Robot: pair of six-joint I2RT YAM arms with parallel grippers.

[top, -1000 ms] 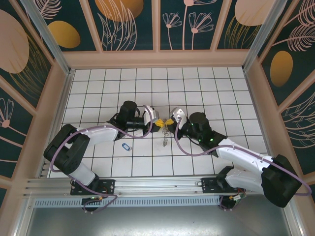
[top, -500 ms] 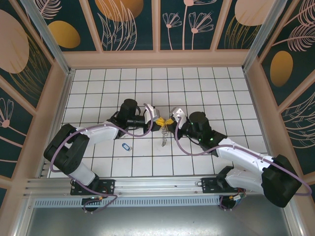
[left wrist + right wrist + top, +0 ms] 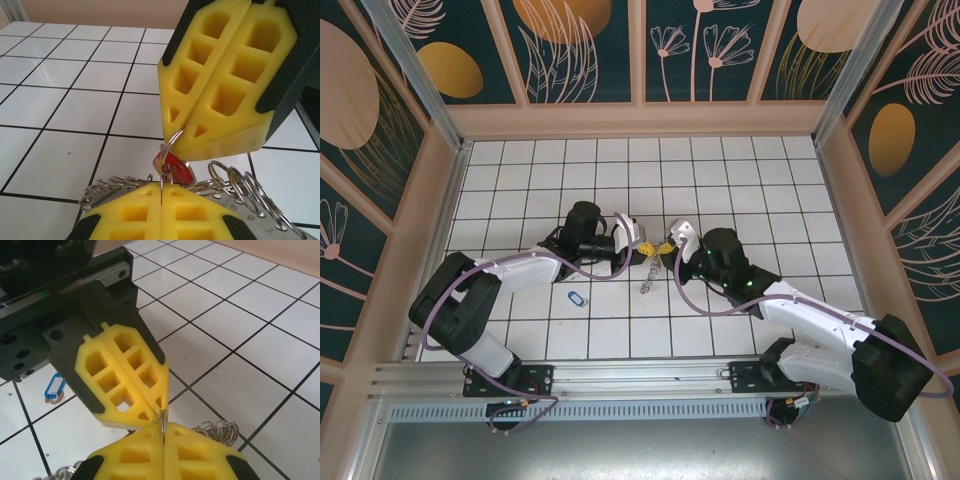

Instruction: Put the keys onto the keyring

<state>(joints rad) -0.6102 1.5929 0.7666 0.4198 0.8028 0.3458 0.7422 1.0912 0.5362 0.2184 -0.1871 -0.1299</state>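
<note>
My left gripper (image 3: 644, 246) and right gripper (image 3: 667, 247) meet tip to tip above the middle of the tiled floor. Both are shut on a small metal split ring (image 3: 168, 146) that carries a red-headed key (image 3: 175, 170). In the left wrist view my own yellow fingers (image 3: 135, 212) pinch the ring from below and the right gripper's fingers (image 3: 225, 95) pinch it from above. The keyring (image 3: 112, 184), a toothed grey bunch with several wire loops (image 3: 240, 182), hangs just behind the red key. A blue oval key tag (image 3: 577, 298) lies apart on the floor.
The bunch of rings (image 3: 647, 277) dangles below the two tips. The blue tag (image 3: 52, 388) lies about two tiles to the left of the grippers. Beige walls (image 3: 640, 120) enclose the white tiles, and a metal rail (image 3: 620, 375) runs along the near edge.
My left gripper's jaws have shut fully on the ring. Both tips have stayed in about the same place, and the dangling bunch has swung a little to the left.
</note>
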